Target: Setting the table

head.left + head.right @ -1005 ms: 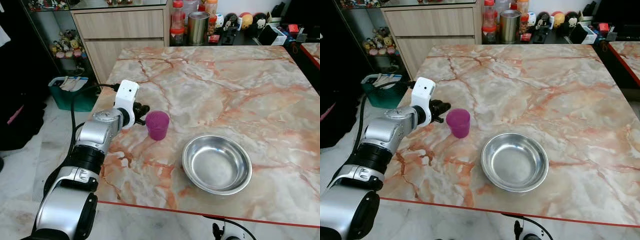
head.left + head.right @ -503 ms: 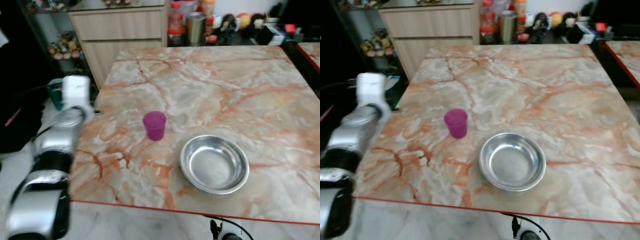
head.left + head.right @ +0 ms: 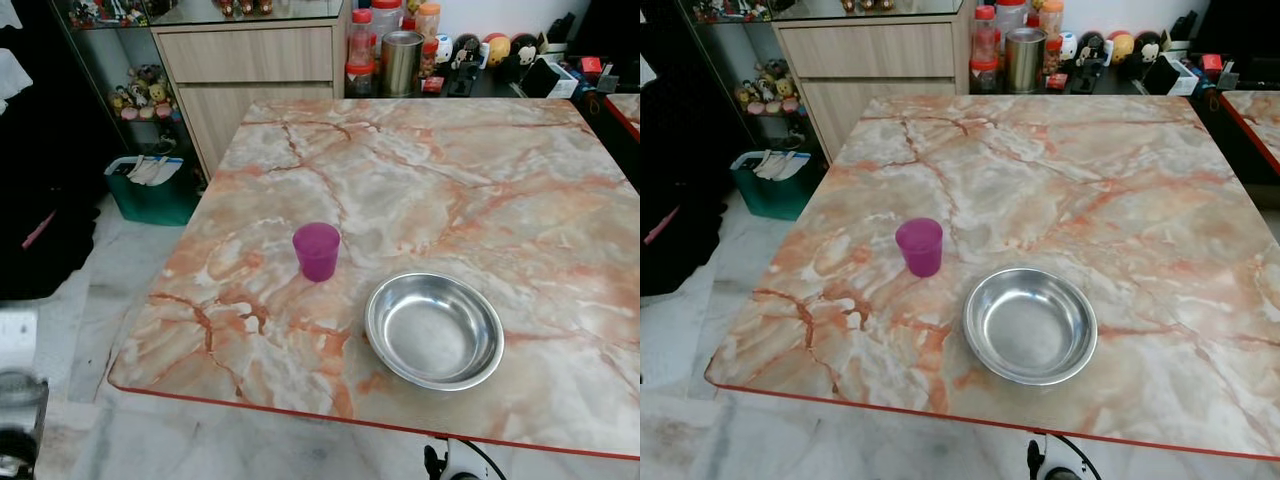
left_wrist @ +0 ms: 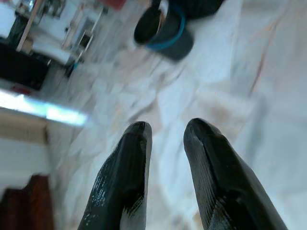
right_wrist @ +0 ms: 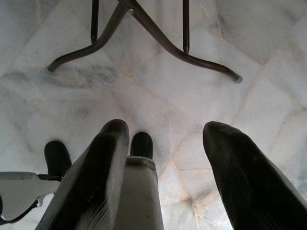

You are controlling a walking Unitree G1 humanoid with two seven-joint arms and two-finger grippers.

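**Cup and bowl are set, my arms hang low**

The purple cup [image 3: 317,250] stands upright on the marble table [image 3: 480,170], just left of the metal bowl [image 3: 434,329] and a bit farther away. My left gripper [image 4: 165,139] points at the floor, fingers a little apart, holding nothing. My right gripper [image 5: 163,139] hangs over the floor too, fingers wide apart. The cup is up and to my right from the left gripper, which I think is the farther one.

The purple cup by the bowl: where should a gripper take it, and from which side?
Grip the purple cup around its side wall, near mid-height, probably coming in level from the robot's left. It stands upright with its mouth up, and the steel bowl sits to its right and nearer the robot, so the left side is free.
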